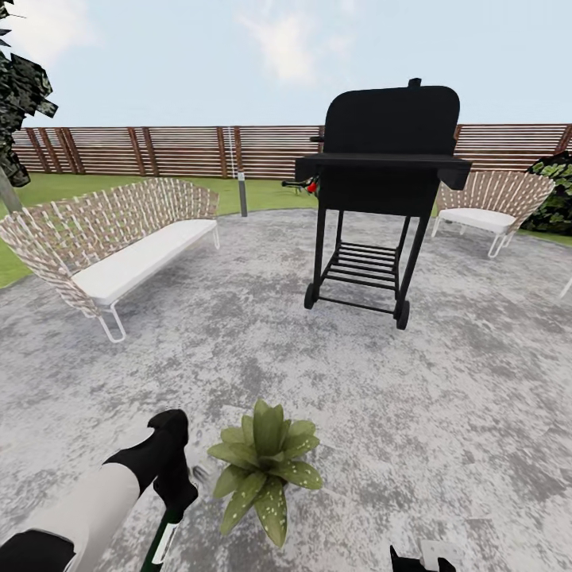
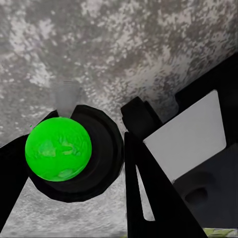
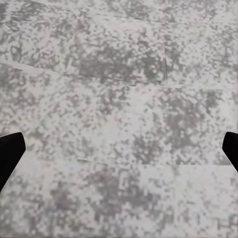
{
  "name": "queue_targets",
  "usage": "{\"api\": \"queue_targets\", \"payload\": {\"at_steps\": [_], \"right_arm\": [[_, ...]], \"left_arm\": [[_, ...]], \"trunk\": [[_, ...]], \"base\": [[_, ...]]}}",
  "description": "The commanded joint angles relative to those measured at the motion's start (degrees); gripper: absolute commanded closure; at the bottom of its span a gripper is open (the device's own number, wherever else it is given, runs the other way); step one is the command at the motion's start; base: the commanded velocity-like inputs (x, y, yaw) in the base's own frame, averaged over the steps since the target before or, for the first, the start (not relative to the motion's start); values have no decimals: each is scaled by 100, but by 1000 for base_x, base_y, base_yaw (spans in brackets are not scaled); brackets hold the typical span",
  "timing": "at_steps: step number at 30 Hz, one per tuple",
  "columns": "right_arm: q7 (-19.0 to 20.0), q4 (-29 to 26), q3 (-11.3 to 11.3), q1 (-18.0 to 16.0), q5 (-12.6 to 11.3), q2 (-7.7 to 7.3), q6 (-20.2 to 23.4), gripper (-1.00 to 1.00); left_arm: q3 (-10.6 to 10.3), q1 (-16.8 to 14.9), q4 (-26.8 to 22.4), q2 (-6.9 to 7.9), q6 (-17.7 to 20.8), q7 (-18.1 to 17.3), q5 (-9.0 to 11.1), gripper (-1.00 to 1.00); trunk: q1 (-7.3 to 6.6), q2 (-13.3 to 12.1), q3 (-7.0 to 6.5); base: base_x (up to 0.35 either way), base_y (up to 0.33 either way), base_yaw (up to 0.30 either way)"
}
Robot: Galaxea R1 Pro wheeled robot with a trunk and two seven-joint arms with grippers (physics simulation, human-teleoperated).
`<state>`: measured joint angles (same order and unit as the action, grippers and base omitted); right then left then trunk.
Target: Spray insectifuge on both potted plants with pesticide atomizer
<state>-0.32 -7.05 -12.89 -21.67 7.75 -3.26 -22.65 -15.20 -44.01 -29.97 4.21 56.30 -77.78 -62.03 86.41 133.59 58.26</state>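
The left jaws are closed around the pesticide atomizer [image 1: 164, 540]. In the left wrist view its bright green body [image 2: 59, 148] sits between two dark fingers [image 2: 148, 198], seen nearly end-on, with a pale, blurred nozzle shape poking out past it. In the head view the slim green bottle with a white label hangs below the left wrist, its long axis running steeply down toward the robot. Which way the nozzle faces cannot be told for certain.

The right jaws stand wide open and empty. The right wrist view shows the fingertips [image 3: 10, 153] at opposite edges with bare mottled patio stone [image 3: 119, 99] between them.

Just beside the left jaws, toward the robot's right, sits one potted plant [image 1: 266, 469], a low rosette of broad light-green speckled leaves resting on the grey patio [image 1: 445, 397]. The left arm, which carries the sprayer, is clearly the nearer one. The right jaws [image 1: 421, 560] sit low at the edge of the head view, farther from the leaves. The spray most likely needs the nozzle turned rightward and down over the rosette.

Farther out stand a black wheeled grill [image 1: 389, 159], a wicker sofa [image 1: 119, 238], a wicker chair [image 1: 492, 202] and a brown slat fence [image 1: 159, 151]. A second potted plant cannot be made out.
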Motion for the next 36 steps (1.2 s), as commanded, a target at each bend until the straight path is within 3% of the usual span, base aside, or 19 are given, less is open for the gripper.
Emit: {"api": "queue_targets", "payload": {"at_steps": [1, 6, 11, 14, 20, 22, 25, 27, 31, 36], "right_arm": [[-3, 5, -47, -4, 60, 1, -20, -100], [-3, 9, -47, -4, 60, 1, -20, -100], [-3, 6, -47, -4, 60, 1, -20, -100], [-3, 3, -47, -4, 60, 1, -20, -100], [-3, 4, -47, -4, 60, 1, -20, -100], [-3, 4, -47, -4, 60, 1, -20, -100], [-3, 7, -47, -4, 60, 1, -20, -100], [-3, 4, -47, -4, 60, 1, -20, -100], [-3, 3, -47, -4, 60, 1, -20, -100], [-3, 3, -47, -4, 60, 1, -20, -100]], "left_arm": [[-25, 69, -13, 17, 50, -40, -40, 100], [-4, 271, -76, 44, 40, 211, -31, 100], [-16, 273, -118, -241, 46, 227, -36, 100], [-25, 270, -263, -311, 47, 228, -37, 100], [-10, 267, -392, -204, 47, 228, -37, 100], [133, 264, -395, -107, 47, 228, -37, 100], [441, 261, -395, -114, 27, 228, -37, 100], [463, 261, -400, -149, 23, 228, -37, 100], [466, 234, -412, -398, 21, 228, -88, 100], [468, 206, -413, -398, 21, 230, -98, 100]], "trunk": [[-1, 2, 5], [-1, 2, 5], [-1, 2, 5], [-1, 2, 5], [-1, 2, 5], [-1, 2, 5], [-1, 2, 5], [-1, 2, 5], [-1, 2, 5], [-1, 2, 5]], "base": [[2, 0, 0], [0, 0, 0], [0, 0, 0], [0, 0, 0], [0, 0, 0], [0, 0, 0], [0, 0, 0], [0, 0, 0], [0, 0, 0], [0, 0, 0]]}}
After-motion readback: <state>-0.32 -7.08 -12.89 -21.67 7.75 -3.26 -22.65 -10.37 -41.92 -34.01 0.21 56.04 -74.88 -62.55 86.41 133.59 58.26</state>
